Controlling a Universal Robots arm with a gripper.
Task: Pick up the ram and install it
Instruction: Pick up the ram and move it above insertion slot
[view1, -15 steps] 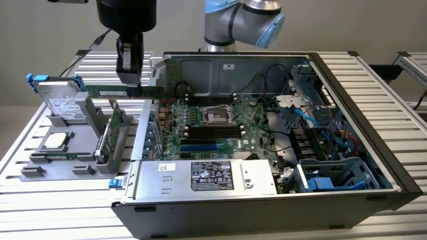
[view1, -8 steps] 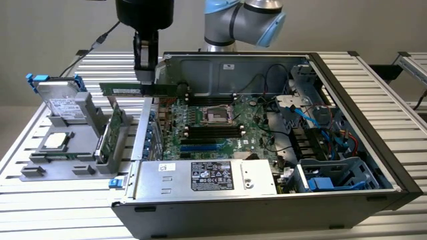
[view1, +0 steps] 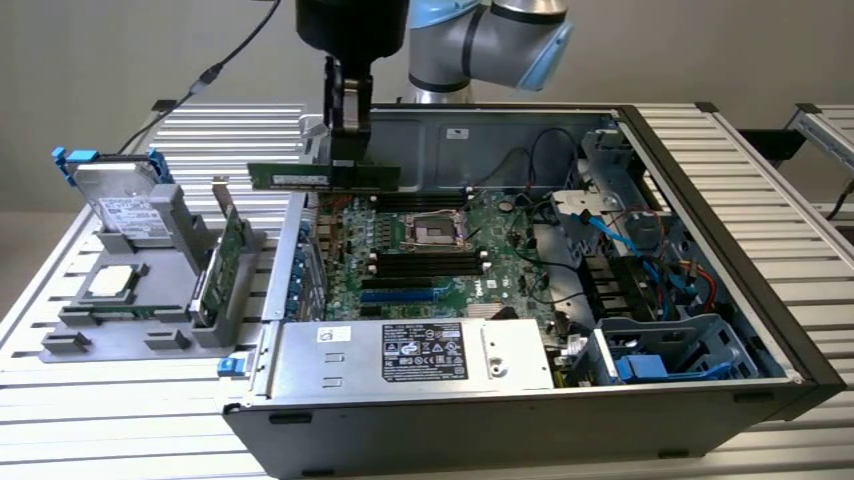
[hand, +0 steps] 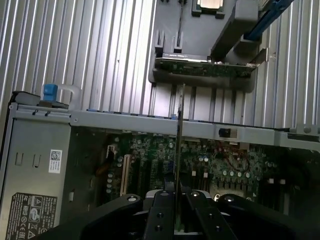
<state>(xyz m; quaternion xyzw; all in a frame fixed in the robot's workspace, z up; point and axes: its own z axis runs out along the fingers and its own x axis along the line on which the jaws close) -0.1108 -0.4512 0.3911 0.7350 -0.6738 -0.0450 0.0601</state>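
Observation:
The ram (view1: 320, 176) is a long thin green stick, held level in the air over the open computer case's wall on the exterior view's left, toward the back. My gripper (view1: 350, 155) is shut on its right part from above. In the wrist view the ram (hand: 179, 135) shows edge-on as a thin line running out from between the black fingers (hand: 162, 210) of my gripper (hand: 176, 202). Below it lies the green motherboard (view1: 414, 240) with its dark memory slots (view1: 424, 262) beside the processor socket (view1: 434, 230).
A grey holder (view1: 134, 320) on the exterior view's left carries a silver hard drive (view1: 127, 205) with blue rails, a green expansion card (view1: 227, 255) and a processor chip (view1: 114, 283). The power supply (view1: 414, 355) fills the case front; cables and a drive cage (view1: 667, 350) crowd the right.

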